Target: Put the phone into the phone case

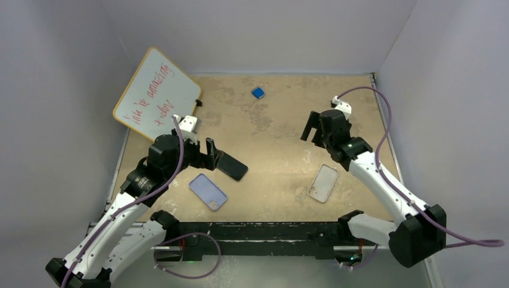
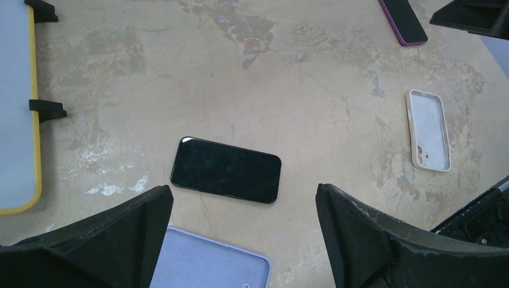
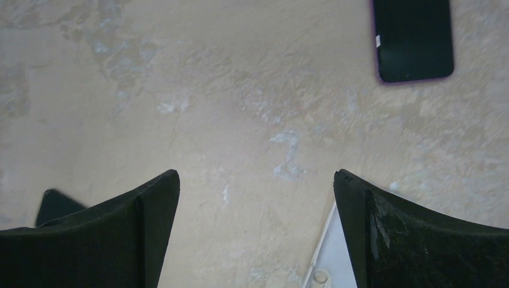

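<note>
Hovering with jaws spread wide and empty, the left gripper (image 2: 242, 193) is poised above the flat black rectangular phone (image 2: 226, 170), which lies on the tan table (image 2: 300, 90) just beyond the lavender rectangular soft case (image 2: 207, 264). Step in hand looks like the approach to the pick; the next move likely calls for the right gripper to descend and pick up the other phone, at the right, while the left one stays put. The right gripper (image 3: 256, 175), also spread and holding nothing, hangs well apart from the case.

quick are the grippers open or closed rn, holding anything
left gripper: open, empty; the black phone is not gripped
right gripper: open, empty
</note>
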Controlling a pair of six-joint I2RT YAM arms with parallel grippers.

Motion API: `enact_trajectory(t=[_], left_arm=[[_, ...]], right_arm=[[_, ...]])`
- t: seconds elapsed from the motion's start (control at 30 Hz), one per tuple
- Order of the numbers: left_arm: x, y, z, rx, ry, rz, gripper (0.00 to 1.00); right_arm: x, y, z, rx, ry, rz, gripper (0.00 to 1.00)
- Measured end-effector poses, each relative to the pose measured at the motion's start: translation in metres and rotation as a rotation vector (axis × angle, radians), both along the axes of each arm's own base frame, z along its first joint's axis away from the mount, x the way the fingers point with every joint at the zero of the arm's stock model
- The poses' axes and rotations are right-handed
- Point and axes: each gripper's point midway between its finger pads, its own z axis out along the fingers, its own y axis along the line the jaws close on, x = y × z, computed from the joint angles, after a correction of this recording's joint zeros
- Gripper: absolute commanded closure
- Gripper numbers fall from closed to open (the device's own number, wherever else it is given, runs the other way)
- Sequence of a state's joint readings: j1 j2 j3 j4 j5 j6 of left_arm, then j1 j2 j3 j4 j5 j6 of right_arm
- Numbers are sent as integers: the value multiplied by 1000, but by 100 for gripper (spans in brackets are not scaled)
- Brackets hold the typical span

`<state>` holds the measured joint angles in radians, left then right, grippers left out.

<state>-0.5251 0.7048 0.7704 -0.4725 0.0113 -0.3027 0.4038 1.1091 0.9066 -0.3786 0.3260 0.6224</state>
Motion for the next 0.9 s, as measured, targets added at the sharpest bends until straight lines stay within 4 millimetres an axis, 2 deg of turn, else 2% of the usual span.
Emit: enact_trajectory(t=[0.13, 0.27, 0.37, 0.5, 0.6, 0.77, 0.9], left_arm=[[-1, 1, 2, -5, -8, 0, 6], [-2, 1, 5, -10, -17, 0, 6], [-2, 1, 5, -11, -18, 0, 6], [-2, 1, 5, -11, -19, 0, 6], [-2, 1, 5, -11, -18, 0, 6], [-2, 1, 5, -11, -19, 0, 6], [-2, 1, 6, -12, -20, 0, 6]], right_arm=[[23, -13, -15, -156, 5, -1, 1], [48, -31, -40, -256, 82, -7, 1], [67, -56, -61, -289, 161, -45, 1], [78, -84, -80, -293, 230, -72, 1], [85, -99, -86, -285, 257, -76, 1], [107, -115, -91, -262, 274, -69, 1], [114, -129, -109, -241, 322, -63, 1]])
